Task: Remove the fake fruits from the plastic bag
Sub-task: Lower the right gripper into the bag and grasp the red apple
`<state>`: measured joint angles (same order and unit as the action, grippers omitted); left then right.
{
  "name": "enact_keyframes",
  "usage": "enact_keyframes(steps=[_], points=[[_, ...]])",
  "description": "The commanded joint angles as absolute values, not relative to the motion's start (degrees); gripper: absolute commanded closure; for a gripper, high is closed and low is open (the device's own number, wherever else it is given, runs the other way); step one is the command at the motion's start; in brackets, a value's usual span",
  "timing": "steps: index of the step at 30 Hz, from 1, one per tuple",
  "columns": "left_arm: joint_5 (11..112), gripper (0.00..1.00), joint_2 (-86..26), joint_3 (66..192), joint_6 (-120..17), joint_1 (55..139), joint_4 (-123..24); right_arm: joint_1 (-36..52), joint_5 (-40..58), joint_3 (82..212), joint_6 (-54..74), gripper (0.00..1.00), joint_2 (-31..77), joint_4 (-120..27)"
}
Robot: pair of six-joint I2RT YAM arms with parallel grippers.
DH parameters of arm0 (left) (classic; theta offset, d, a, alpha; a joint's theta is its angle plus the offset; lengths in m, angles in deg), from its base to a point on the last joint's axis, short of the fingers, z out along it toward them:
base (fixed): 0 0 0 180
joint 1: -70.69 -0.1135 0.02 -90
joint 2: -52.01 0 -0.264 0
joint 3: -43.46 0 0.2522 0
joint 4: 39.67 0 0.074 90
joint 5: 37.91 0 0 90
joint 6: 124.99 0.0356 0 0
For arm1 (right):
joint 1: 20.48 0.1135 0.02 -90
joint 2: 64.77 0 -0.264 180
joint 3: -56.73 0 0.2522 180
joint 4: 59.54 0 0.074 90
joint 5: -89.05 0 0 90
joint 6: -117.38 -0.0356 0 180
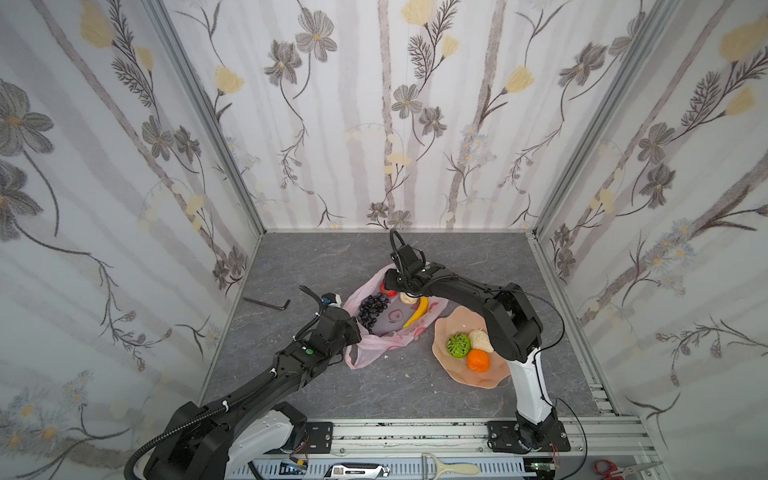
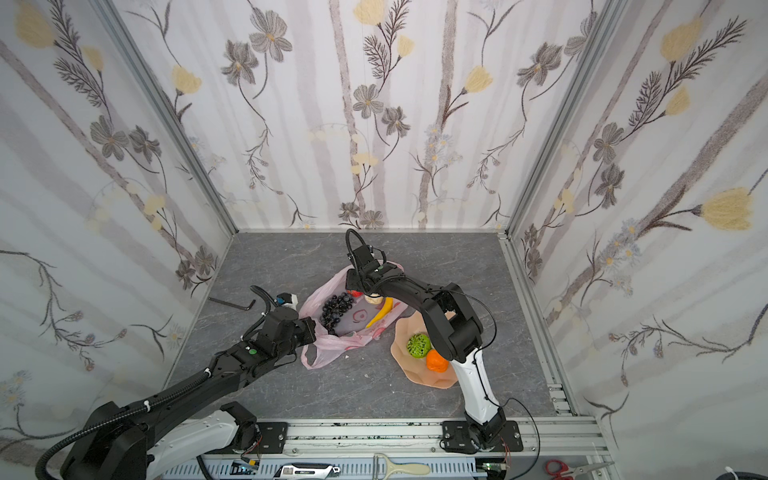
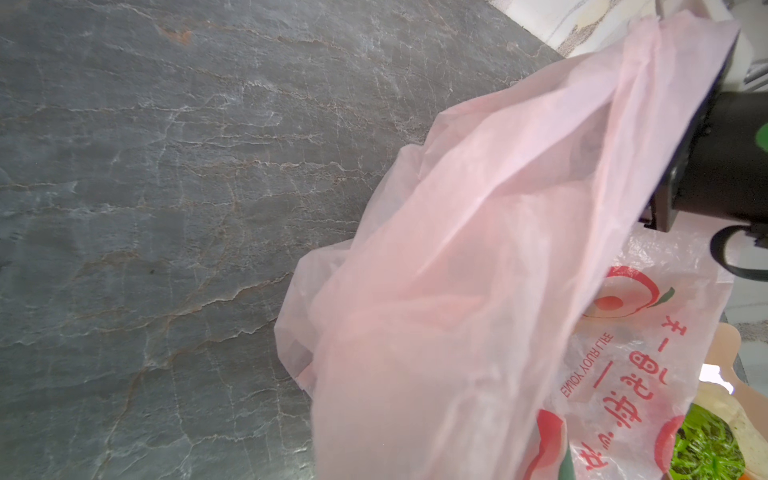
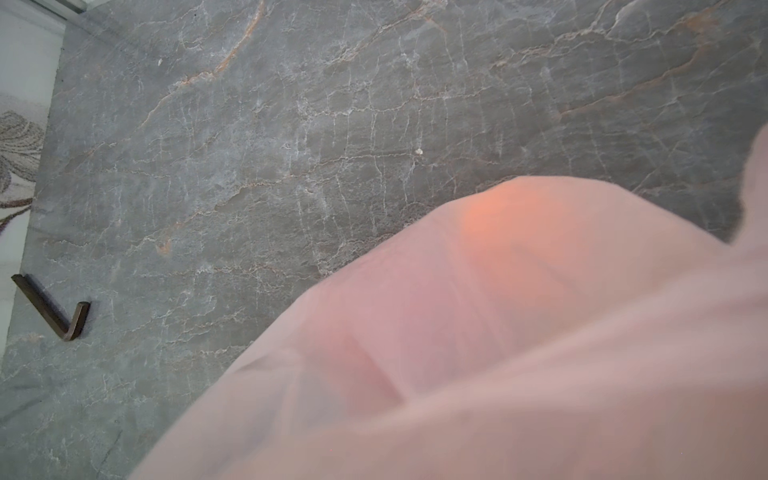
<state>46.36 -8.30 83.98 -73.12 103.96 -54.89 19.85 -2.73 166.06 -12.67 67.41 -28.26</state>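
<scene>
Left gripper [image 1: 354, 328] pinched shut on plastic bag [image 1: 368, 347], 9 o'clock rim; right gripper [image 1: 390, 286] at bag's 12 o'clock edge, spread unclear.

You have the plastic bag [image 1: 370, 347] mid-tabletop [image 1: 291, 382], with the grape bunch [image 1: 371, 311] and, right of it, the banana [image 1: 417, 312] inside. Just right of the bag, the dish [image 1: 457, 370] holds the bumpy fruit [image 1: 459, 345], lumpy fruit [image 1: 481, 340] and orange [image 1: 478, 360]. The hex key [image 1: 266, 303] lies near the left edge.
</scene>
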Motion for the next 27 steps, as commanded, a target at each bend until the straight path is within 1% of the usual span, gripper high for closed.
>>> enact_keyframes(steps=[1,6,12,19,22,25,27], points=[[46.97,1.0,-9.1,84.28,-73.66,104.43,-53.32,19.77,-3.06,166.51,-15.47,0.34,68.07,-28.74],[47.44,1.0,-11.3,84.97,-72.71,105.31,-51.8,19.33,-3.06,166.73,-16.98,0.3,69.66,-28.79],[48.31,0.99,-12.58,84.83,-72.35,106.23,-50.32,18.92,-4.47,166.82,-18.7,0.24,70.1,-28.86],[48.58,0.97,-12.59,84.82,-72.26,106.68,-49.66,18.37,-1.89,168.71,-20.24,0.19,72.83,-29.61],[48.41,0.97,-12.59,84.67,-72.4,106.88,-49.4,18.21,-1.22,169.6,-20.43,0.19,73.78,-29.59],[48.13,0.97,-12.59,84.47,-72.43,106.98,-49.31,18.17,-0.93,169.97,-20.43,0.22,74.17,-29.69],[47.88,0.97,-12.59,84.39,-72.52,107.04,-49.26,18.14,-0.62,169.94,-20.25,0.27,74.08,-29.81]])
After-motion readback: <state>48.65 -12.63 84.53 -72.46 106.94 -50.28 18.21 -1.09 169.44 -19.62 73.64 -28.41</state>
